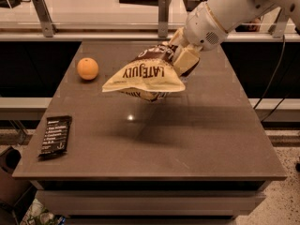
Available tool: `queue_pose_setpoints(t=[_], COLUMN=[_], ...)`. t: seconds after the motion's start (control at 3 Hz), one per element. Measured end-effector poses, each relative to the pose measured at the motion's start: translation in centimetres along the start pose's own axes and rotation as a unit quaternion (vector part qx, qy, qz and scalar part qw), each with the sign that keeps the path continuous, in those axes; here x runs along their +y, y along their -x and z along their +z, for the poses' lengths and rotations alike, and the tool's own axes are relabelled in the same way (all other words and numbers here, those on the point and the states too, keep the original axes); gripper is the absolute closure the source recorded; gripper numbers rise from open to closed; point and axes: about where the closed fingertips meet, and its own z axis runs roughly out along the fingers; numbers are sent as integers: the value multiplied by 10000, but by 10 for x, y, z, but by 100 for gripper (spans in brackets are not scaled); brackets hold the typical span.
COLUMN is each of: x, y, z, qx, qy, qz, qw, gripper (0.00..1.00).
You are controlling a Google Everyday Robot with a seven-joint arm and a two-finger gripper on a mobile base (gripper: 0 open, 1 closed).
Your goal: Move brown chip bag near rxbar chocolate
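My gripper (180,60) is shut on the right end of the brown chip bag (143,77) and holds it in the air above the middle of the table (187,135). The bag is cream and dark brown, reads "LATE JULY" upside down, and casts a shadow on the table below. The rxbar chocolate (55,136) is a small black wrapper with white text, lying flat near the table's front left corner, well to the lower left of the bag.
A round orange fruit (87,68) sits at the back left of the table. A counter with metal posts (163,14) runs behind the table. Dark cables (276,74) hang at the right. The floor shows at the front left and right.
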Motion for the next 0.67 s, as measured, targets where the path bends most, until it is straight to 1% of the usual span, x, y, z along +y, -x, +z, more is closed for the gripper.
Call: queue_pose_setpoints(t=[0.33,0.67], x=[11,23], y=[11,24], z=[13,20], qx=[-116,-125], qy=[242,367], qz=[-204,-327], qw=[9994,9987], gripper=[100,100])
